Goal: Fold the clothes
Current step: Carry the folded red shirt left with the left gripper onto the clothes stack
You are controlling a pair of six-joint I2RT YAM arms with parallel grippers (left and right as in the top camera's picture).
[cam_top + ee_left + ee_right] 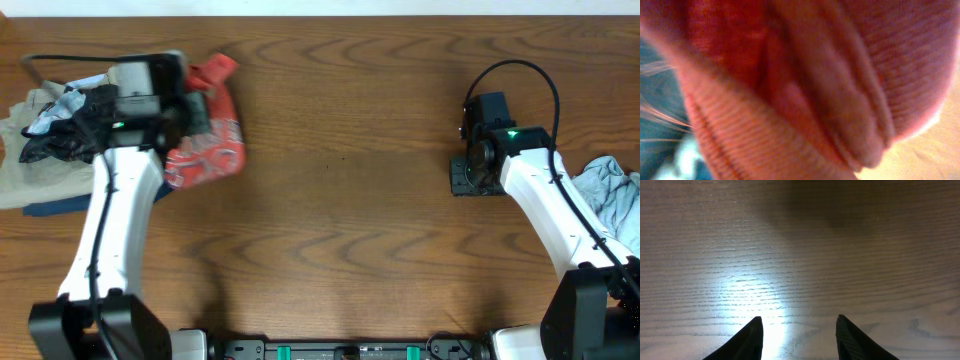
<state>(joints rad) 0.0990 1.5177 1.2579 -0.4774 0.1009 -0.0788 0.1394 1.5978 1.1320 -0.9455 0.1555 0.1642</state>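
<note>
The coral-red T-shirt [207, 152] is bunched up at the left of the table, its white lettering showing. One part of it rises up past my left gripper [197, 108]. The gripper sits in the bunch and looks shut on the fabric. In the left wrist view the red knit cloth [805, 90] fills the frame and hides the fingers. My right gripper [799, 322] is open and empty, just above bare wood at the right of the table [468, 178].
A pile of other clothes [40, 150], beige, dark and blue, lies at the far left edge behind my left arm. A grey-blue garment [612, 195] lies at the right edge beside my right arm. The wooden table [340, 200] spans between the arms.
</note>
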